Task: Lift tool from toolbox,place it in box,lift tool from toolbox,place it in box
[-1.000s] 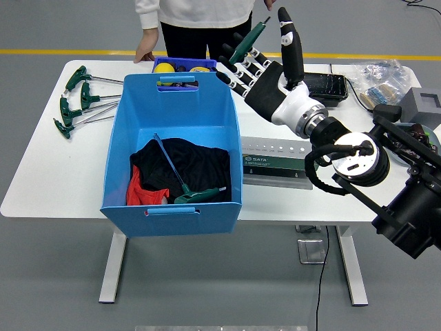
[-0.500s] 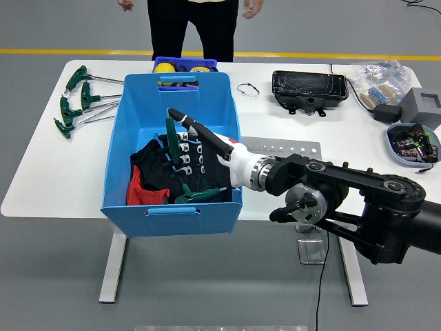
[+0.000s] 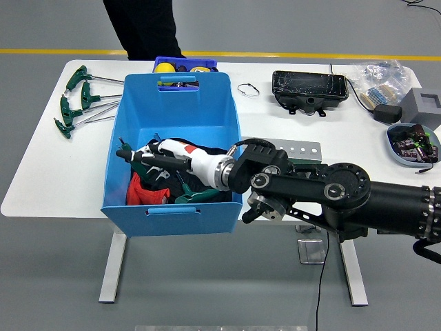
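My right hand [image 3: 146,161] reaches deep into the blue box [image 3: 227,131], low at its left side. Its fingers are curled on a green-handled tool [image 3: 125,147], whose handle end sticks out past the fingers. The hand hangs just above a black cloth [image 3: 207,153] and a red item [image 3: 141,191] at the box's bottom. Another green-handled T tool [image 3: 198,196] lies in the box near its front wall. The toolbox [image 3: 303,149] sits right of the box, mostly hidden under my forearm. The left hand is out of view.
Several green T-handle tools [image 3: 76,96] lie at the table's left. Behind the box is a small blue bin [image 3: 182,65] with yellow balls. A black case [image 3: 309,84], a parts bag [image 3: 377,74], a grey box [image 3: 424,103] and a bowl [image 3: 412,143] fill the right. A person's dark legs [image 3: 141,27] stand at the far side.
My right hand carried the green-handled tool from high over the table down into the blue box and then leftward and lower inside it. The person stepped to the left.
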Tool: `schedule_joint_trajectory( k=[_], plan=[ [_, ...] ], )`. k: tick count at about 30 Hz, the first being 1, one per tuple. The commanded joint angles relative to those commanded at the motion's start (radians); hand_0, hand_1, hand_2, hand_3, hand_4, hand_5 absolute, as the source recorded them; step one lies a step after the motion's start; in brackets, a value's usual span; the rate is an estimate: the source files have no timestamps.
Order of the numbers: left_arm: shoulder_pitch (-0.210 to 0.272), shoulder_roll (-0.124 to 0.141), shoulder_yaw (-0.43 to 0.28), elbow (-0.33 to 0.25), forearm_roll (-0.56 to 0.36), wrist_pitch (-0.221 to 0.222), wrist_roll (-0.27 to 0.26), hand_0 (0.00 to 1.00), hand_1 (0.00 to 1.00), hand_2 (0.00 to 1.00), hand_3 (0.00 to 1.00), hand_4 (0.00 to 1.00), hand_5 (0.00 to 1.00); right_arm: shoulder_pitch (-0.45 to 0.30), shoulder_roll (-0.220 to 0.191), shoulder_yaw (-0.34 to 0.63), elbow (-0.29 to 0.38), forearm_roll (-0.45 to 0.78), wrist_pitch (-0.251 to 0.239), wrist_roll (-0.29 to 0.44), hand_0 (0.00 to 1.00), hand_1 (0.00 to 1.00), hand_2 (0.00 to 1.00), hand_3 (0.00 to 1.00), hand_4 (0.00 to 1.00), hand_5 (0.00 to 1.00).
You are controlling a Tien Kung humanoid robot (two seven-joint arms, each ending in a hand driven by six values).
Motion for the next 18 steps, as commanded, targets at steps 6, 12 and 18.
schedule_joint_trajectory(
  k=[6,12,18],
  plan=[
    [-0.001,0.002,-0.01,0.0,0.01,0.002,0.002,0.474,0.478,0.494,0.676,0.718,0.665,0.033,0.0,0.029,-0.059,-0.103,-0.012,0.044,0.555,0.631,0.763,0.801,0.998,0.845],
    [0.001,0.002,-0.01,0.0,0.005,0.004,0.001,0.47,0.475,0.493,0.678,0.718,0.665,0.026,0.0,0.034,-0.08,-0.134,-0.021,0.058,0.586,0.66,0.774,0.808,0.998,0.833],
    [0.002,0.001,-0.006,0.0,0.0,0.003,0.0,0.47,0.474,0.491,0.677,0.719,0.665,0.009,0.0,0.071,-0.096,-0.158,-0.026,0.066,0.603,0.665,0.78,0.811,0.998,0.815]
  ],
)
